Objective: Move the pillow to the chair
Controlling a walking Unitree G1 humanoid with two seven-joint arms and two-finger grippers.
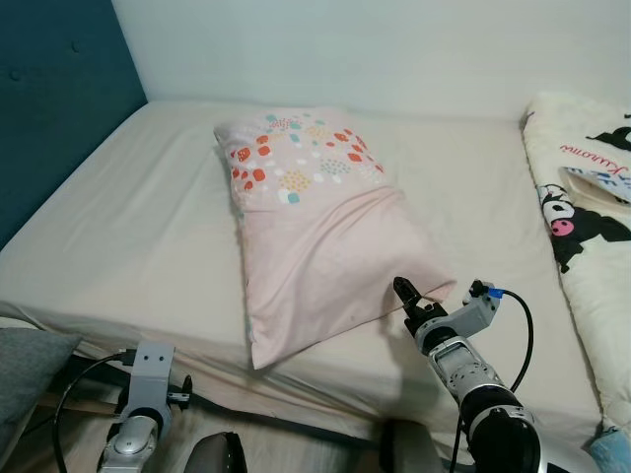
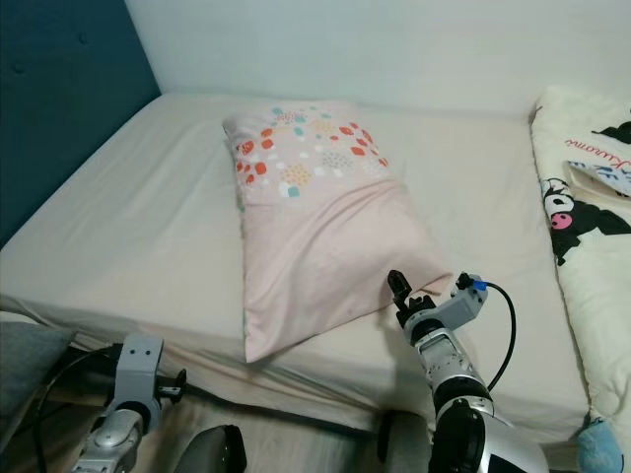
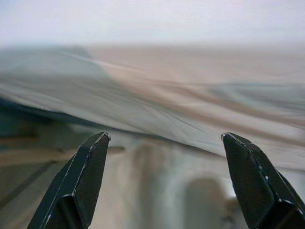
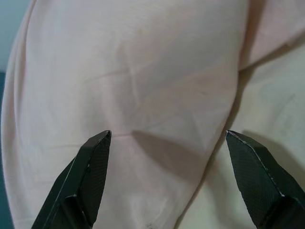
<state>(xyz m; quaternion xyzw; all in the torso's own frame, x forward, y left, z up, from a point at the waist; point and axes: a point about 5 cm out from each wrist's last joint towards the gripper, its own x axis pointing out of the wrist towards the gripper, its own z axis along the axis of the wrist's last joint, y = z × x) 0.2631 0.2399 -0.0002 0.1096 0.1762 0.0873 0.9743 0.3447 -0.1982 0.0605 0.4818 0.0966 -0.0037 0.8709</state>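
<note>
right wrist view: spread fingers point(image 4: 90, 167) of right gripper point(image 4: 167, 183) over soft, creased pink pillow point(image 4: 133, 86).

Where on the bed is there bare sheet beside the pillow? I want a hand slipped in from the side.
The widest bare sheet lies between the pillow and the blue headboard. A narrower strip runs between the pillow and the cartoon blanket. The near right corner is crowded: the open right gripper is there. The left gripper hangs open below the bed edge.
</note>
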